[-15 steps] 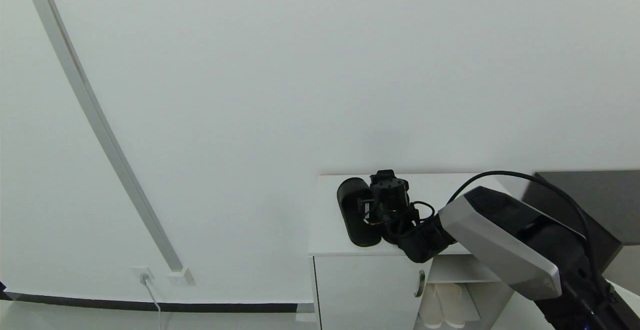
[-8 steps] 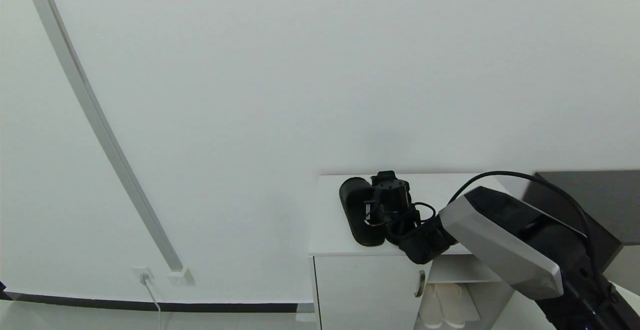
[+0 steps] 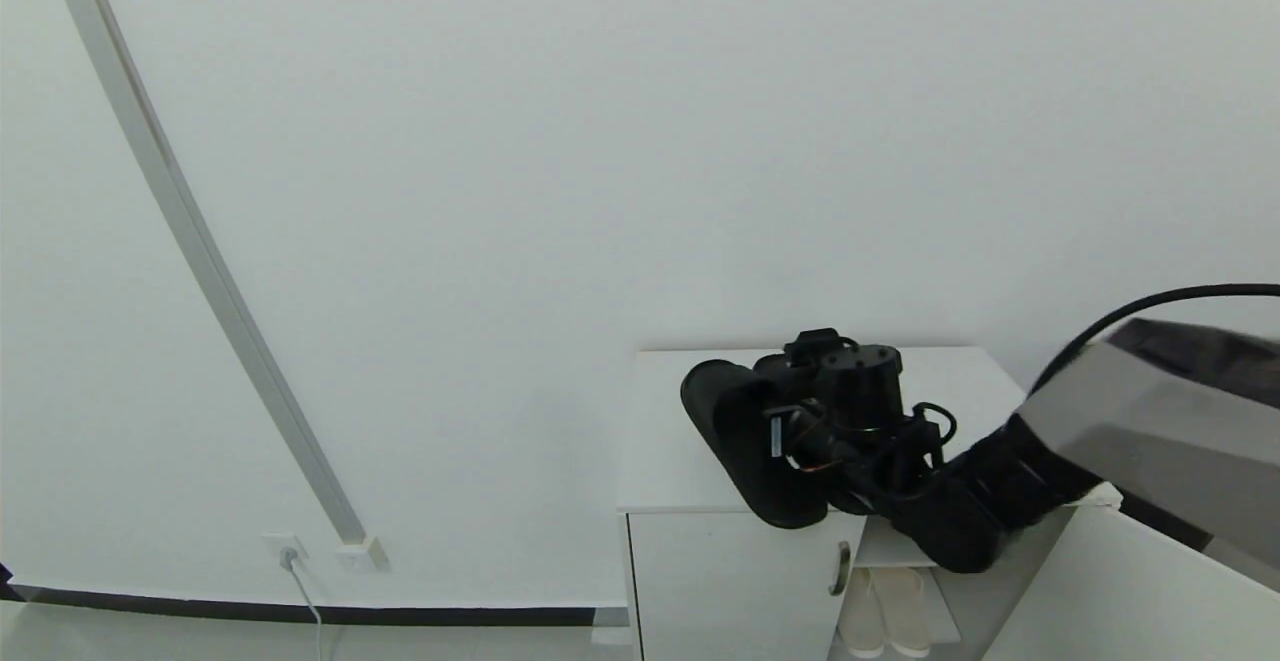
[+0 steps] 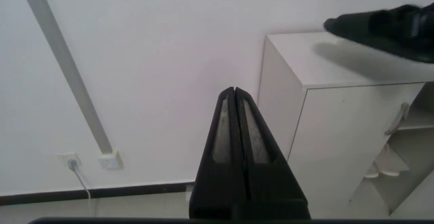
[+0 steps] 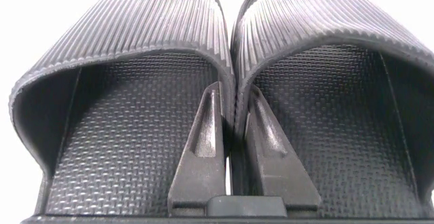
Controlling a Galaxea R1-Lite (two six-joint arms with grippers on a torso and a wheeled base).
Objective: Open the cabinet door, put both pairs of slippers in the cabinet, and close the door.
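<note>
Wall (image 3: 500, 191): white, with a grey strip (image 3: 190, 231) running down it to a socket (image 3: 285, 546) near the floor.

Cabinet (image 3: 680, 461): white, low, against the wall. Its left door (image 3: 730, 581) is shut and its right door (image 3: 1100, 591) swung open.

Black slippers (image 3: 750, 451): one pair, side by side, tilted, overhanging the front edge of the cabinet top.

White slippers (image 3: 885, 611): one pair, on the lower shelf inside the open side.

Right hand (image 5: 234, 95): pinching the two adjoining strap edges of the black slippers.

Left hand (image 4: 234, 91): fingers pressed together, holding nothing, well left of the cabinet.
</note>
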